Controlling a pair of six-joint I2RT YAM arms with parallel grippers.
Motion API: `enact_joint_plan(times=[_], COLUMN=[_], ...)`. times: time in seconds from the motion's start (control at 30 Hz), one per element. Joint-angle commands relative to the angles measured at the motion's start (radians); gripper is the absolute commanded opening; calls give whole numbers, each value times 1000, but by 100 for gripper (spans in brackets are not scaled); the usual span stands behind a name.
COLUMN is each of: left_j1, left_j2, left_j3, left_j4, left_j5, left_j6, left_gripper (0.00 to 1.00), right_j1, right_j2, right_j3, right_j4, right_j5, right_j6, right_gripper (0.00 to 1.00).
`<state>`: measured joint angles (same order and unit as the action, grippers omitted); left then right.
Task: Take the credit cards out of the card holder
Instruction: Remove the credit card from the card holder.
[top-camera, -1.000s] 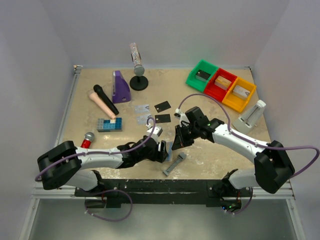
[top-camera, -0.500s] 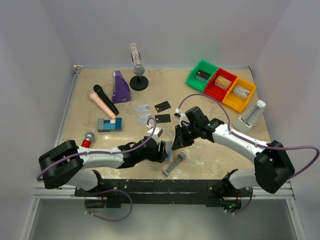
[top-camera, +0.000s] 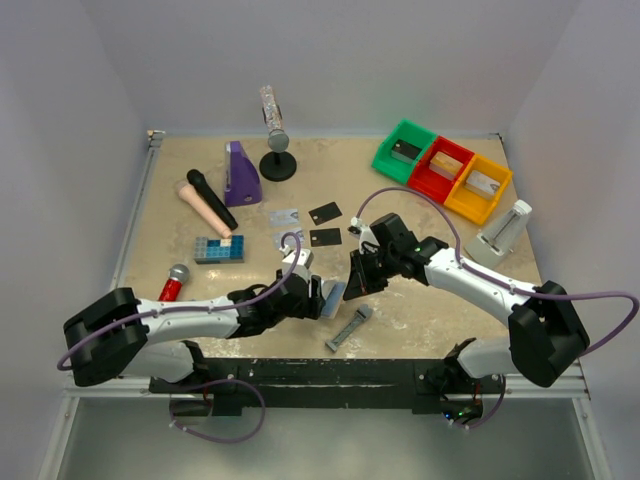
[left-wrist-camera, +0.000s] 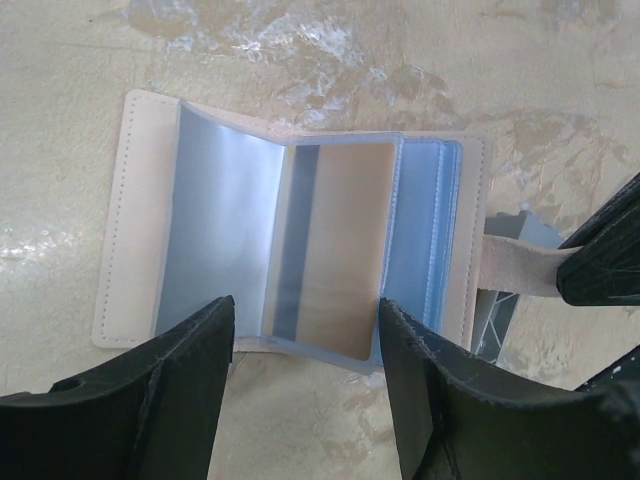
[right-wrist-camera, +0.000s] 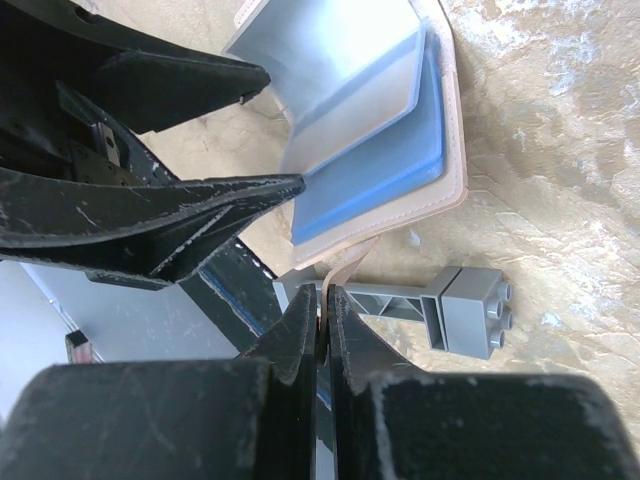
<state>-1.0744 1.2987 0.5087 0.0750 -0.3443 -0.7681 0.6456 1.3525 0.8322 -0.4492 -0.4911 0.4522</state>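
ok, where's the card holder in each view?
Top: card holder low centre, just left of the right gripper.
Left wrist: mid-frame, lying open.
Right wrist: upper centre.
Shared landmark: the right gripper, shut on its strap; at the right edge and bottom centre.
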Motion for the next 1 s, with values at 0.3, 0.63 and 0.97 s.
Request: enact_joint_plan(times=[0.3,0.63,0.97], left_j1=[16,44,71], left_j2=[-94,-232,-366], left_j3=[-13,-71,-108], left_j4=[-152,-216,-46], left_j5=[-177,-246,-167], left_j6=[-75,-109,-21], left_gripper=[65,63,40], right_j1=[-3,-67,-83], right_j2=[-23,25,1], right_j3=[25,44,88], right_j4=[-12,-39,-115], right_j5=[0,23,138], right_j6=[-21,-60,-70], right_gripper=[0,0,30])
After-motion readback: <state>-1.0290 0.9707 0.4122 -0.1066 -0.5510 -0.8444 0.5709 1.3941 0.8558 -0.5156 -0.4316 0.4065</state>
